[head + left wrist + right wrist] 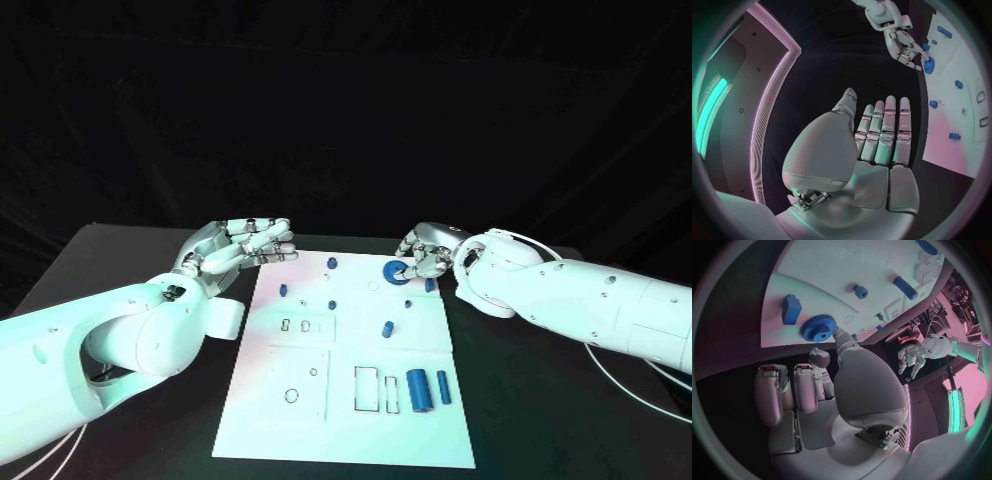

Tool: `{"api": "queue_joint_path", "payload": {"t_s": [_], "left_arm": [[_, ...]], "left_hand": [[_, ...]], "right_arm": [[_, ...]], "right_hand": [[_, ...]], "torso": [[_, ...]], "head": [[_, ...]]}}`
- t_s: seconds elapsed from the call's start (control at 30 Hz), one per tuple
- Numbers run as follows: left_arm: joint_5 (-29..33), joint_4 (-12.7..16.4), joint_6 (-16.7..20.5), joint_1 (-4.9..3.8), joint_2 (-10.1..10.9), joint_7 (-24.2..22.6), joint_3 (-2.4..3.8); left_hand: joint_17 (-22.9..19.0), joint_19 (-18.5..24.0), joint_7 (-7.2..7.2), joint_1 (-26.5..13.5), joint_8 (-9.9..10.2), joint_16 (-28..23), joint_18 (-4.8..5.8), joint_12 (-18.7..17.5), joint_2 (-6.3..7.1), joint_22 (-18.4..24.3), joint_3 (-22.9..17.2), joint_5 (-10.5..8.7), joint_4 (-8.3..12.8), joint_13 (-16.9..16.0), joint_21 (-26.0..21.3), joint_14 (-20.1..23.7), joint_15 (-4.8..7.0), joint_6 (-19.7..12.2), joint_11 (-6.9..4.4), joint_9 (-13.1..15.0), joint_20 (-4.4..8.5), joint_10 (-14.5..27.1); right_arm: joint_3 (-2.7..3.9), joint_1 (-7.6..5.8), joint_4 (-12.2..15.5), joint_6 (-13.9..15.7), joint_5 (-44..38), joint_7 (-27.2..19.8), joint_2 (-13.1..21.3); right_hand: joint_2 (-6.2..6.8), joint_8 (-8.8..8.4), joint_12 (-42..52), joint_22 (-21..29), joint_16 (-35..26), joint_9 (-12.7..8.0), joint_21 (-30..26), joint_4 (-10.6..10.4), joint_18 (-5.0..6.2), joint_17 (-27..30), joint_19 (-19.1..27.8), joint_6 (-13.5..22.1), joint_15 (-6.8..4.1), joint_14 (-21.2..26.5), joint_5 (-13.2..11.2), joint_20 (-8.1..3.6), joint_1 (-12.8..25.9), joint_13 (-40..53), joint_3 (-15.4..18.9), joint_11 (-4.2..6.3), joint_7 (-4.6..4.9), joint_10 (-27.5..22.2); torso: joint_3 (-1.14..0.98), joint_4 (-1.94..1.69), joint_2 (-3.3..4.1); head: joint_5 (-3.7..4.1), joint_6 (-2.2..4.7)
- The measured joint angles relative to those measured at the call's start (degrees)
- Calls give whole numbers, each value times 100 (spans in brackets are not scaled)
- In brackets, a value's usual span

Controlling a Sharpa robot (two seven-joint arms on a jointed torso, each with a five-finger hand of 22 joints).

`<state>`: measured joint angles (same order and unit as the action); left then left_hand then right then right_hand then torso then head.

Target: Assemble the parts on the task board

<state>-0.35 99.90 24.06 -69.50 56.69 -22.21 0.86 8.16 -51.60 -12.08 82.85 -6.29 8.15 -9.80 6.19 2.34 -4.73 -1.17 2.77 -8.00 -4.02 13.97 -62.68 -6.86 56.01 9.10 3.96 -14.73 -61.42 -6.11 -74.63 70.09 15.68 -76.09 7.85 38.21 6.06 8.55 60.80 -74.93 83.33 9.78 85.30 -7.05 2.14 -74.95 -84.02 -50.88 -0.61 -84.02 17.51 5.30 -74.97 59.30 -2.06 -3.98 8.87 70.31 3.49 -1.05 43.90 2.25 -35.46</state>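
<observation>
The white task board (296, 425) lies in the middle of the table. A blue gear (395, 270) lies flat near the board's far right edge. My right hand (428, 254) is beside it, and its thumb tip (839, 333) touches the rim of the gear (819, 327); the other fingers (786, 390) are curled in and hold nothing. A blue block (790, 308) stands next to the gear. My left hand (240, 244) hovers at the board's far left corner, fingers (882, 132) straight and holding nothing.
A thick blue cylinder (418, 390) and a thinner one (444, 386) lie at the board's near right, beside rectangular slots (366, 389). Small blue pegs (388, 327) (332, 262) (284, 289) stand further back. Black table surrounds the board.
</observation>
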Motion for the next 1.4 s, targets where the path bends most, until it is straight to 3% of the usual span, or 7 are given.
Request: {"api": "queue_joint_path", "payload": {"t_s": [0.4,1.17,1.2,1.3,1.4], "left_arm": [[0,-3,4,0,-15,13,0],[0,0,14,0,-9,13,0],[0,0,14,0,-8,13,0],[0,-1,14,0,-8,13,0],[0,-1,14,0,-7,13,0]], "left_hand": [[5,0,0,38,0,-22,0,-24,-38,5,16,0,16,5,0,0,0,0,20,0,0,21],[10,0,0,61,20,-45,0,-24,-60,10,0,0,32,3,0,0,0,0,20,0,0,20],[10,0,0,61,20,-45,0,-24,-61,9,0,0,32,4,0,0,0,0,20,0,0,21],[9,0,0,61,20,-45,0,-24,-61,9,0,0,32,4,0,0,0,0,20,0,0,20],[9,0,0,61,20,-45,0,-24,-61,9,0,0,32,3,0,0,0,0,20,0,0,20]], "right_arm": [[-9,35,-103,-86,-45,5,-93],[-5,44,-232,-138,-112,-3,-173],[-5,46,-231,-129,-122,1,-175],[-6,51,-223,-83,-161,14,-181],[-10,61,-209,-4,-208,22,-182]], "right_hand": [[-68,120,609,1,133,57,87,-32,0,1,0,0,0,0,23,0,-68,602,0,9,0,268],[-153,189,876,2,195,84,111,-29,0,3,1,-94,-1,0,79,0,-153,884,-36,35,-38,406],[-199,212,921,2,218,88,118,-9,0,3,1,-131,-1,0,74,0,-199,923,-63,26,-40,432],[-267,286,1168,-2,222,96,157,28,1,3,1,-300,-1,0,-171,0,-266,1170,-179,66,-59,627],[-325,375,1347,-2,222,166,190,95,-43,3,1,-481,-6,1,-225,0,-325,1358,-290,131,-111,738]], "torso": [[-3,0,1],[-9,8,3],[-10,7,3],[-9,7,3],[-9,7,3]], "head": [[-7,-40],[-14,-74],[-14,-74],[-9,-76],[-6,-78]]}}
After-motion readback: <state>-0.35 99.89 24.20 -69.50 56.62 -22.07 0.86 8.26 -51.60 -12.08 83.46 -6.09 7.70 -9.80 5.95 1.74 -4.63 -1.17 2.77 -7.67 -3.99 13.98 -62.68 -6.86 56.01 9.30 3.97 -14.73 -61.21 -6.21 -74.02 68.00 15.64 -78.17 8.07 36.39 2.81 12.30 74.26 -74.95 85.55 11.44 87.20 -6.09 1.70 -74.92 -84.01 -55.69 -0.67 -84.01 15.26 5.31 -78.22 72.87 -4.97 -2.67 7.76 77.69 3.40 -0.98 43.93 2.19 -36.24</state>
